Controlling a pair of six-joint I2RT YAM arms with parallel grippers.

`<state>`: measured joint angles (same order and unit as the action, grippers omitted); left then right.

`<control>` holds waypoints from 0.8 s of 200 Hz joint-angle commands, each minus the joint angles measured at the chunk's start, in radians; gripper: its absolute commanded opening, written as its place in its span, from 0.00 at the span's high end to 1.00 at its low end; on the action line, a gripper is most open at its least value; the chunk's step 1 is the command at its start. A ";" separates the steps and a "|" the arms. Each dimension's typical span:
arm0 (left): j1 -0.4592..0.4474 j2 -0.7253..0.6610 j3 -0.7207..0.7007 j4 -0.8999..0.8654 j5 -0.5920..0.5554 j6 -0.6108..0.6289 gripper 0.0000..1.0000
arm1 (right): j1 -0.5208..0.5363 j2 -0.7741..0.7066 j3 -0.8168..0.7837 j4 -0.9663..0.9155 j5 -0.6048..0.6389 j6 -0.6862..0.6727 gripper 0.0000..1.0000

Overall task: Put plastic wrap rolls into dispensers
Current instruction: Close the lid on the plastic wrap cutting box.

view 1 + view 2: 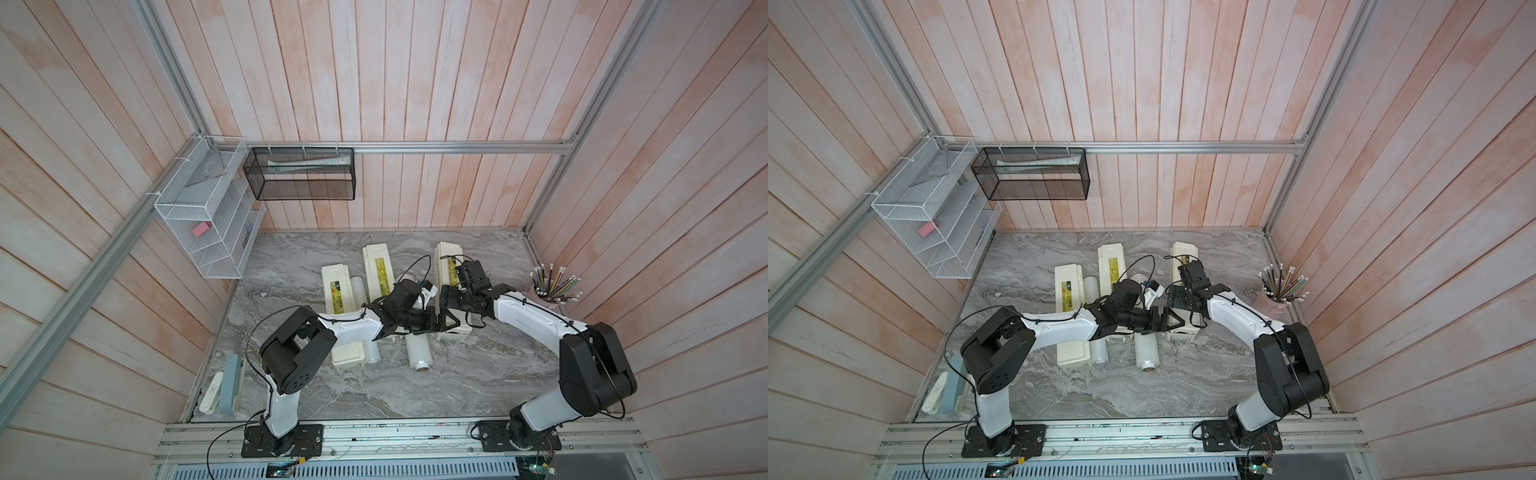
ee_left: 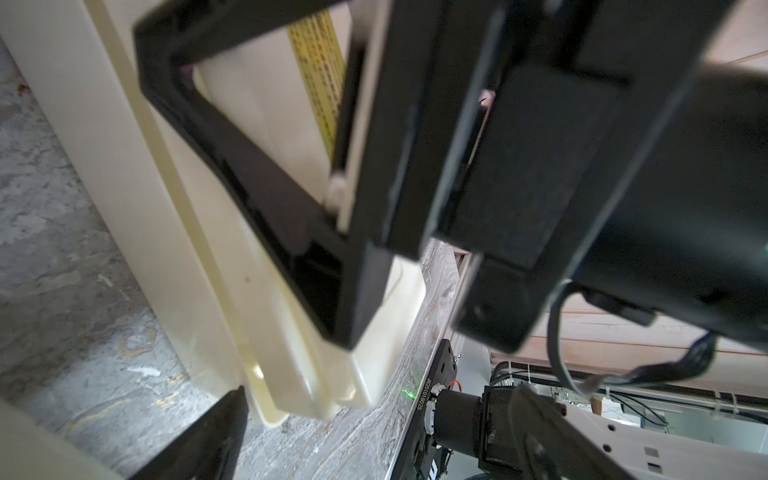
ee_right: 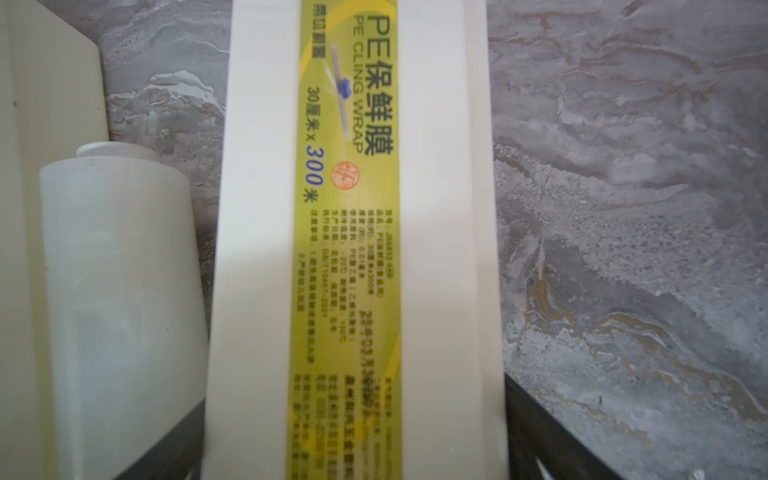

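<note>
Lid down, the rightmost dispenser (image 3: 257, 208) lies on the counter (image 3: 623, 208), centre-right in both top views, with its yellow-green label (image 3: 349, 249) facing up. The right hand (image 3: 357, 432) is spread wide astride its near end, a finger at each long edge; I cannot tell whether they press. The left hand (image 1: 433, 323) is fully spread and empty, just beside that same end. One plastic wrap roll (image 3: 120, 270) lies just beside this box, at the left of the right wrist view. A second roll (image 1: 357, 286) lies along the leftmost dispenser (image 1: 332, 274). A third roll is not visible. My read: the box is thin hollow plastic, light, stiff and smooth-sided, so it is likely to skate on the stone unless pinned. The lid is best lifted by its long free edge. The roll looks dense and slick and apt to roll off; take it across mid-length, gently, since film dents.
</note>
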<state>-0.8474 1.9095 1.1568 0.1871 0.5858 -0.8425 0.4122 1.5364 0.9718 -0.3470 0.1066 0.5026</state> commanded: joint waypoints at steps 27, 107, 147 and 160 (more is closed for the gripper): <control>-0.004 0.051 0.018 0.049 -0.005 0.010 0.00 | 0.011 -0.006 -0.019 -0.041 -0.004 0.011 0.10; -0.008 0.105 0.096 0.045 0.005 0.002 0.00 | 0.007 0.002 0.030 -0.105 0.072 -0.031 0.09; -0.009 0.083 0.091 -0.009 -0.004 0.026 0.00 | 0.005 -0.011 0.015 -0.113 0.084 -0.054 0.09; -0.008 0.064 0.075 -0.013 -0.013 0.032 0.00 | 0.005 -0.030 0.001 -0.097 0.082 -0.064 0.08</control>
<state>-0.8562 1.9785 1.2343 0.2081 0.6048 -0.8562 0.4118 1.5341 0.9829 -0.3996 0.1719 0.4656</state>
